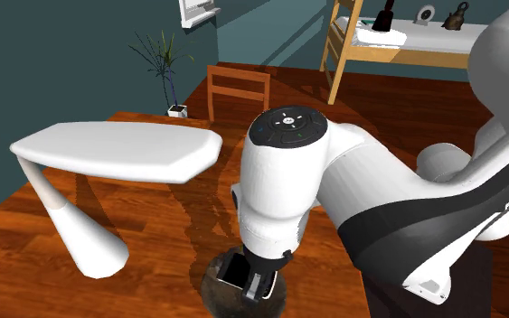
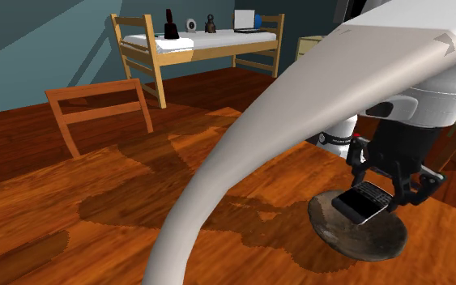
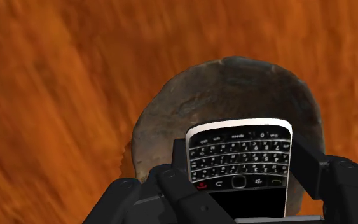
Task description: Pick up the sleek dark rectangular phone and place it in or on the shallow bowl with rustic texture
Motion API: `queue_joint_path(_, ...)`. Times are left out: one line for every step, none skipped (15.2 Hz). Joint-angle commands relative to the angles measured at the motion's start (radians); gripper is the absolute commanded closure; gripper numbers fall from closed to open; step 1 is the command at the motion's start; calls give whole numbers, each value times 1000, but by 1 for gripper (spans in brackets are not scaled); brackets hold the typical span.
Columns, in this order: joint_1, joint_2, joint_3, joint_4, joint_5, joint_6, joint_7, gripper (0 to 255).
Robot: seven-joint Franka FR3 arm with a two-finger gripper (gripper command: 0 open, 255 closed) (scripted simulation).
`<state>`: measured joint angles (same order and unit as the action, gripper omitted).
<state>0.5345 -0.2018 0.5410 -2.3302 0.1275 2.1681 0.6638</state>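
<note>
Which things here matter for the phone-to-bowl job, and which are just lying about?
For the job: phone, clasped by the gripper; rough grey-brown bowl below it.
Lying about: big white lamp-like object, wooden chairs, potted plant, bed.

Phones: one phone [image 2: 362, 202], dark, with keys.
Bowls: one bowl [image 2: 355, 239], rough, grey-brown.
Tools: one tool [image 3: 244, 175] with two black fingers [image 3: 309, 167].
Worktops: one wooden worktop [image 1: 153, 244].
White stands: one curved white stand [image 1: 117, 149].
Chairs: two chairs, one on the far side, one behind the gripper.
Plants: one potted plant [image 1: 164, 59].
Beds: one bed [image 2: 202, 44], far off, carrying four small things [image 2: 170, 24].
</note>
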Motion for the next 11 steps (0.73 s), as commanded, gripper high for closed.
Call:
queue_joint_path(-1, 12, 4, -17, -4, 29, 4, 255)
queue_joint_path(-1, 20, 6, -25, -8, 44, 6, 255)
queue_joint_path(-2, 28, 8, -32, -11, 58, 9, 255)
queue_joint_path(-3, 36, 10, -39, -15, 73, 12, 255)
queue_joint_path(-4, 50, 14, -49, -22, 96, 18, 255)
queue_joint_path(-4, 50, 14, -49, -22, 96, 18, 255)
queue_joint_path(-4, 50, 14, -50, -22, 96, 18, 255)
queue_joint_path(-4, 50, 14, -49, -22, 96, 18, 255)
queue_joint_path(-4, 50, 14, -49, -22, 96, 18, 255)
queue_joint_path(-4, 50, 14, -49, -22, 96, 18, 255)
queue_joint_path(-4, 50, 14, -49, -22, 96, 18, 255)
